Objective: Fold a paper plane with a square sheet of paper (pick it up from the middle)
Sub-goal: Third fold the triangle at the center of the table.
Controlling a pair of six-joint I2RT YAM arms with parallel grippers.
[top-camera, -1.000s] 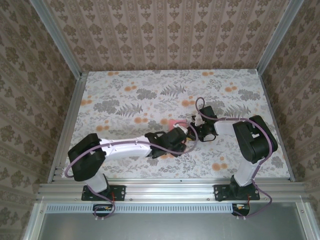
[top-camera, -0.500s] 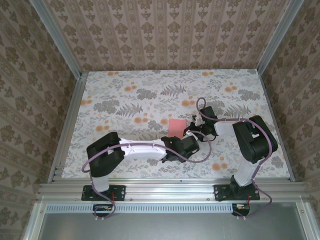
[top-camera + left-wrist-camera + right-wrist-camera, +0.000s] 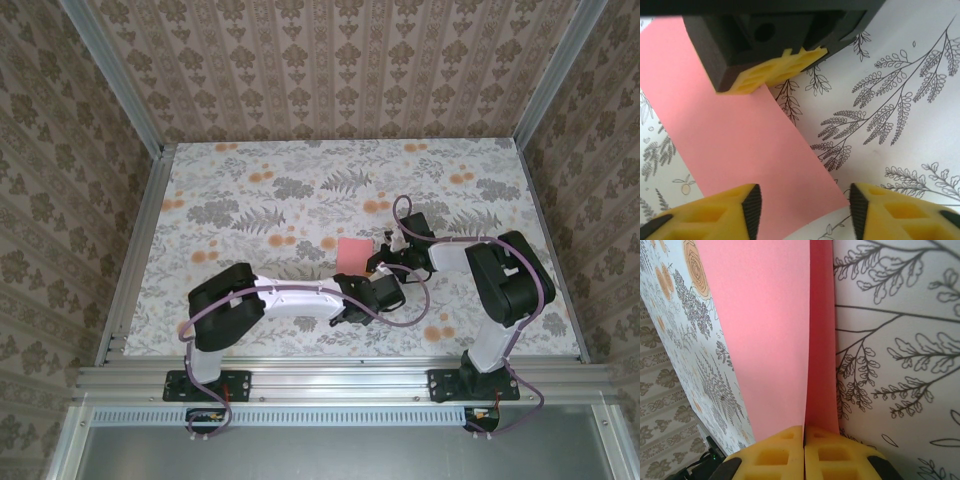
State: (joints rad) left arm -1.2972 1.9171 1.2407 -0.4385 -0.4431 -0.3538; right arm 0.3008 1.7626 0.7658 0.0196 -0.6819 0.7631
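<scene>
The square sheet of paper, salmon pink, lies folded over in two layers on the flowered table. My right gripper is shut on its right edge, and in the right wrist view the yellow fingers pinch the upper layer where it meets the lower one. My left gripper sits just near of the paper, open. Its fingertips straddle the paper's near corner without touching it. The right gripper's yellow tip shows at the top of the left wrist view. A paper plane shape is out of view.
The table is covered with a cloth printed with grey ferns and orange flowers. Patterned walls and aluminium posts close it in on three sides. Both arms cross low over the near middle of the table.
My left gripper has drawn back to the right and toward the near edge, uncovering the paper. Its jaws widened and then narrowed a little. The right gripper has stayed put, shut on the paper.
</scene>
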